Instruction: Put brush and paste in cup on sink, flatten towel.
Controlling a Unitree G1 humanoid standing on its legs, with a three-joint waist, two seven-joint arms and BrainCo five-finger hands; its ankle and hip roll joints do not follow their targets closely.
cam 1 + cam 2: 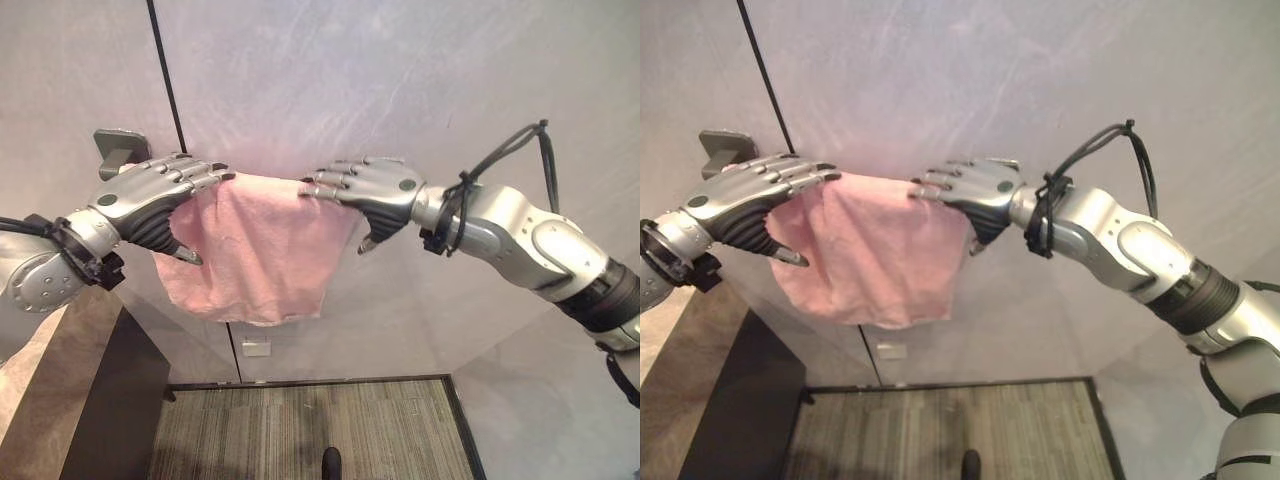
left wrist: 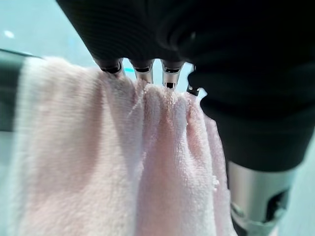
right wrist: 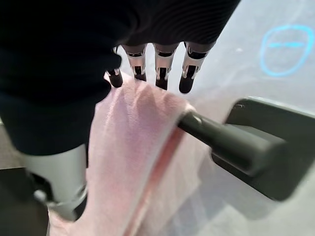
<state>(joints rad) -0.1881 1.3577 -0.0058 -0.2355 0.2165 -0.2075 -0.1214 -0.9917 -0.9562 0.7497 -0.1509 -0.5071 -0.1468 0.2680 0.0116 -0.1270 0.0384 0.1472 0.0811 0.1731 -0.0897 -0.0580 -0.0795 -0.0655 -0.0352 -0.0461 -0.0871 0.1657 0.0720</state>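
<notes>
The left hand [image 1: 150,195] and right hand [image 1: 372,190] rest straight fingers on the top edge of the pink towel [image 1: 255,255], which hangs over a dark bar [image 3: 221,142] mid-frame against the grey wall [image 1: 330,70].

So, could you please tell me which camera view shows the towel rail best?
The right wrist view: the dark rail runs bare from the pink towel to its wall bracket. The eye views show just its far bracket beside the left hand; the left wrist view shows mostly towel.
</notes>
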